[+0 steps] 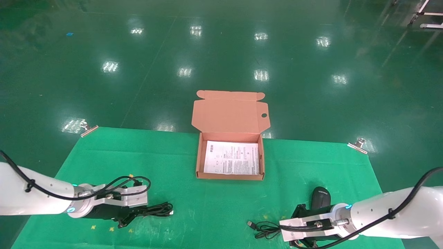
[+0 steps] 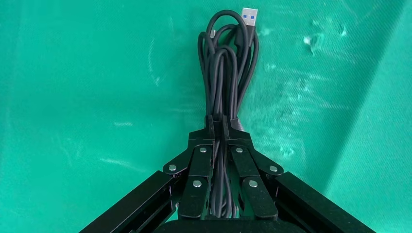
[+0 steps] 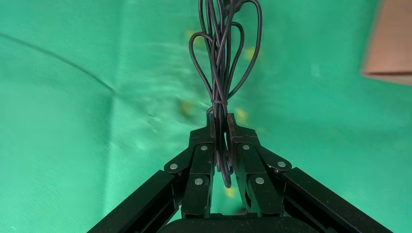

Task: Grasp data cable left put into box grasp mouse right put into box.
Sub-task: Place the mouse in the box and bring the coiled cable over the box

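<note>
The data cable [image 1: 157, 209], a looped black bundle with a silver plug [image 2: 249, 17], lies on the green cloth at the front left. My left gripper [image 1: 129, 217] is shut on its near end, and the strands run between the fingers [image 2: 218, 121]. The black mouse [image 1: 321, 197] sits on the cloth at the front right. My right gripper [image 1: 285, 231] is just in front of it, shut on the mouse's own thin cord bundle [image 3: 223, 58], not on the mouse body. The open cardboard box [image 1: 230, 177], lined with a white printed sheet, stands at mid-table with its flap raised behind.
The green cloth [image 1: 214, 211] covers the table and is held by metal clips [image 1: 358, 145] at its far corners. The cord's USB plug [image 1: 250, 224] lies left of my right gripper. A corner of the box [image 3: 388, 43] shows in the right wrist view.
</note>
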You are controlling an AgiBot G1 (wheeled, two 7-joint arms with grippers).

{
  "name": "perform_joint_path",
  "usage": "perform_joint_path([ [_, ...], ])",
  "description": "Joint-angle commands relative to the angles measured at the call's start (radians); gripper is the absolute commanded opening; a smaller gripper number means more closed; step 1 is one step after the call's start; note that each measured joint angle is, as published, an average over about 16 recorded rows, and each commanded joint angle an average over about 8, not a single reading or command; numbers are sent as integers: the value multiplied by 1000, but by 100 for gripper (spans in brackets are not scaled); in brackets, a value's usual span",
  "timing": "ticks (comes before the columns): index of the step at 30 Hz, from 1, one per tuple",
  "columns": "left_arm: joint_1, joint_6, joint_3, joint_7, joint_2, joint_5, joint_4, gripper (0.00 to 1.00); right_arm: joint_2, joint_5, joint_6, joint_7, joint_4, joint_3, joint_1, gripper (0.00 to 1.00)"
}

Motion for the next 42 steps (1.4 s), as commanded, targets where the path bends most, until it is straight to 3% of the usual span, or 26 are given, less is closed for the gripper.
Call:
perform_joint_path([
  [1,4,3,-2,6,-6,-5,-2,0,8,8,-4,1,6,5,4,0],
  [16,-19,17,-30,34,-60,-41,-41,0,116,37,8,90,87,67,45,0],
  [28,-89,40,-80,75,-116,-106,-131,0,183,49,80,152,145,147,126,0],
  [35,-153,20,-104,98,-107,-119,-180,0,135,70,131,115,152,187,217,0],
  [42,-219,-38,-121,128,-59,-114,-181,0,-9,114,187,-6,44,207,324,0],
])
